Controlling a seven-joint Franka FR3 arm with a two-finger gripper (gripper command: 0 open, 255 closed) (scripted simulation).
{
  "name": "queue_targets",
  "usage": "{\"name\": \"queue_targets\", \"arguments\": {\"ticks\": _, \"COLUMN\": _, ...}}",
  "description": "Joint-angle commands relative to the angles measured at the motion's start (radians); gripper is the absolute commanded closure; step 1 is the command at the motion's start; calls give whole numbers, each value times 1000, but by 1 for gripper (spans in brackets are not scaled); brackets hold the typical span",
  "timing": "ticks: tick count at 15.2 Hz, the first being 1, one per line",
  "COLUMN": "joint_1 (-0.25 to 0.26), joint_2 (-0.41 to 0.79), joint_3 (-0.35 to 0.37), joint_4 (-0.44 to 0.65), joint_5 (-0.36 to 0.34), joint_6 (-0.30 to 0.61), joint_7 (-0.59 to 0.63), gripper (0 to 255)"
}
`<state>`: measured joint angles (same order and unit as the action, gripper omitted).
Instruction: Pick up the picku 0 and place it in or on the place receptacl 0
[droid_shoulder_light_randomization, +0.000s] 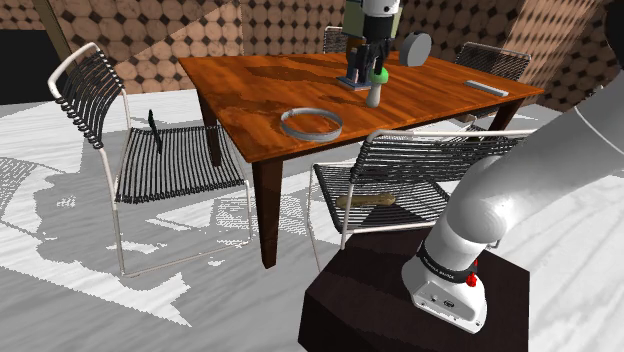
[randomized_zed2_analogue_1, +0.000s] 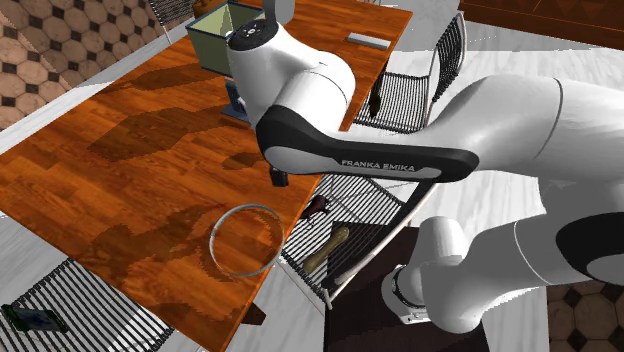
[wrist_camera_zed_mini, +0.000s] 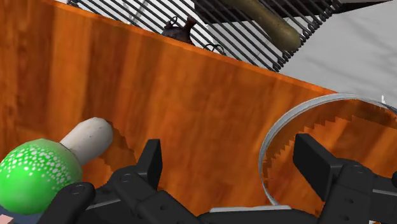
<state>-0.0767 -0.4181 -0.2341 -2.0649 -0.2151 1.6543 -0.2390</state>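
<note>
In the shoulder view, a wire chair (droid_shoulder_light_randomization: 170, 160) stands at the far left with a small dark object (droid_shoulder_light_randomization: 153, 128) on its seat. Next comes the reddish wooden counter (droid_shoulder_light_randomization: 260, 90). A clear round bowl (droid_shoulder_light_randomization: 312, 134) sits near the counter's closer edge.

Further right and deeper on the counter, the gripper (droid_shoulder_light_randomization: 363, 72) hangs low in front of a tall lamp. Just beside the gripper, on the shoulder view's right, is the green-headed piece (droid_shoulder_light_randomization: 374, 90). It stands upright on the counter, so its long axis is vertical, with the pale stem down and the green speckled head up. Whether it touches the gripper cannot be told there.

In the wrist view the fingers (wrist_camera_zed_mini: 151, 162) are spread wide apart with counter and part of the bowl's rim between them. The green-headed piece (wrist_camera_zed_mini: 63, 156) is outside them, next to one finger and unheld. Its head is nearest the camera and its stem runs away toward the wood. The bowl's rim (wrist_camera_zed_mini: 273, 137) curves past the other finger.

Right of the piece in the shoulder view, a grey disc (droid_shoulder_light_randomization: 416, 48) stands on edge and a flat grey bar (droid_shoulder_light_randomization: 487, 88) lies near the counter's far corner. A second wire chair (droid_shoulder_light_randomization: 420, 165) in front holds a long brownish item (droid_shoulder_light_randomization: 368, 200).
</note>
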Motion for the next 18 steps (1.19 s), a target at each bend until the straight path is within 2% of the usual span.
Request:
{"name": "queue_targets", "arguments": {"ticks": 1, "joint_1": -9, "joint_2": 63, "joint_3": -20, "joint_4": 45, "joint_5": -29, "joint_6": 14, "joint_7": -32, "gripper": 0}}
{"name": "queue_targets", "arguments": {"ticks": 7, "joint_1": -40, "joint_2": 245, "joint_3": -75, "joint_4": 207, "joint_5": -96, "joint_6": 36, "joint_7": -129, "gripper": 0}}
{"name": "queue_targets", "arguments": {"ticks": 13, "joint_1": -77, "joint_2": 438, "joint_3": -122, "joint_4": 402, "joint_5": -135, "joint_6": 46, "joint_7": -226, "gripper": 0}}
{"name": "queue_targets", "arguments": {"ticks": 18, "joint_1": -87, "joint_2": 435, "joint_3": -131, "joint_4": 336, "joint_5": -139, "joint_6": 112, "joint_7": -221, "gripper": 0}}
